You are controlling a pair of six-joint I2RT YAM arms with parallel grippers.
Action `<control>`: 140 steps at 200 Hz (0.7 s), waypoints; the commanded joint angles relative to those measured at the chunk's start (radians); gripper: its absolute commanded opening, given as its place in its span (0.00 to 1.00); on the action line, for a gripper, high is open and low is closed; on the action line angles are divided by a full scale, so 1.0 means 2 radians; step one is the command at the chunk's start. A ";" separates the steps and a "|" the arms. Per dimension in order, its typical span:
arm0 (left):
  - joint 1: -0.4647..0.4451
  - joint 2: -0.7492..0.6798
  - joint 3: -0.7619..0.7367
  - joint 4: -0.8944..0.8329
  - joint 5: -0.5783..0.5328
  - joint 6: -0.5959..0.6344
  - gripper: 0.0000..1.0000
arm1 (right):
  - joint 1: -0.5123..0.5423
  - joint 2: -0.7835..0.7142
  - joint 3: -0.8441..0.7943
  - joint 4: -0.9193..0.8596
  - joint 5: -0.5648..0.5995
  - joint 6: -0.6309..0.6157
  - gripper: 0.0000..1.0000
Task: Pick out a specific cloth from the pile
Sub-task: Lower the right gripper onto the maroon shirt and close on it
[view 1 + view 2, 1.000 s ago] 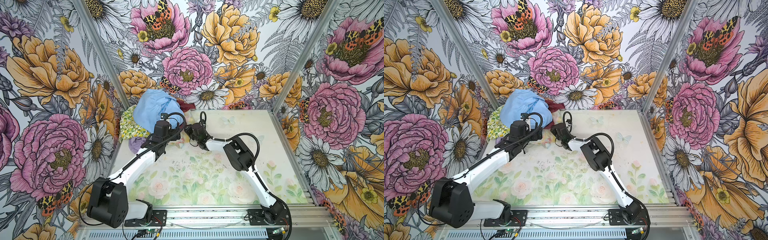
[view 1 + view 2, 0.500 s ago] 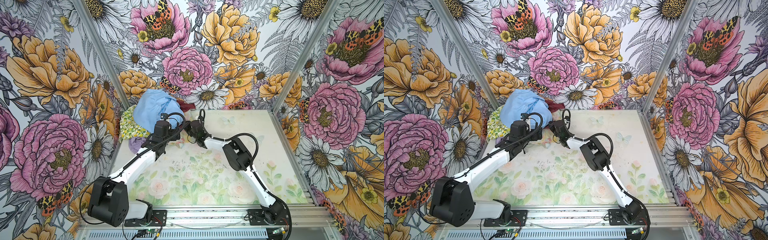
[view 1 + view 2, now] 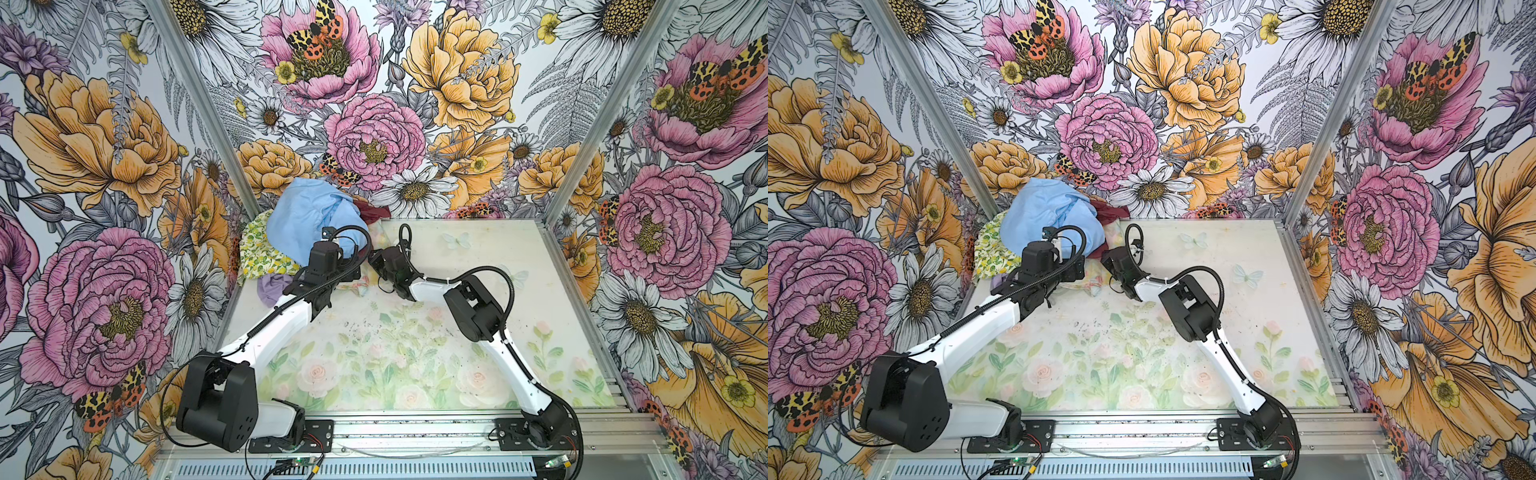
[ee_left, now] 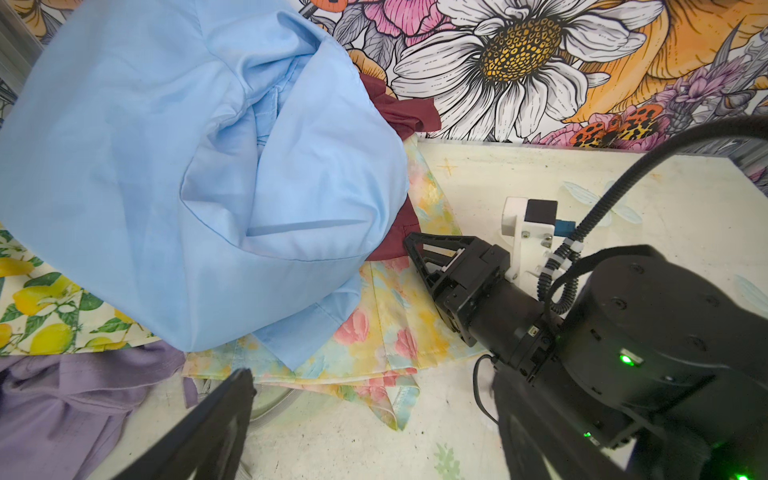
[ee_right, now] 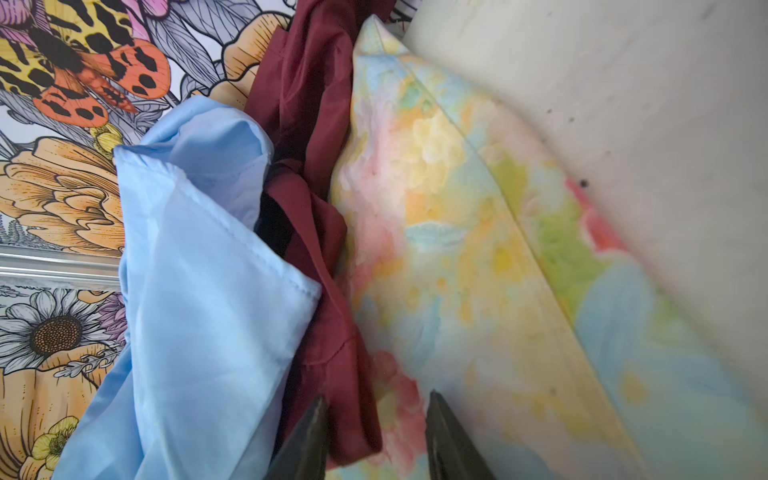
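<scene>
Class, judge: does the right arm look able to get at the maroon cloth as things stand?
Probably yes. The right gripper is open, with an exposed edge of the maroon cloth close ahead, beside the light blue garment; nothing blocks it.

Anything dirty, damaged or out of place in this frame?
Dark specks are scattered across the middle of the table, like dirt. The cloth pile is merely heaped; nothing looks torn.

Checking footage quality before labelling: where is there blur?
Both top views: sharp, evenly lit. Left wrist view: crisp on the light blue garment. Right wrist view: maroon cloth fairly sharp, pastel floral cloth and table blurred.
</scene>
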 commanded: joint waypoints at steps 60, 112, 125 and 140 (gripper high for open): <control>0.004 0.007 0.012 0.006 -0.004 -0.003 0.91 | -0.001 0.048 0.097 -0.014 -0.008 0.005 0.37; 0.004 0.008 0.012 0.006 -0.004 -0.002 0.91 | -0.001 0.030 0.054 0.013 -0.001 0.006 0.24; 0.005 0.009 0.012 0.006 -0.004 -0.002 0.91 | -0.002 0.025 0.039 0.025 0.003 0.009 0.21; 0.005 0.009 0.012 0.005 -0.003 -0.003 0.91 | -0.002 0.021 0.033 0.028 0.003 0.008 0.19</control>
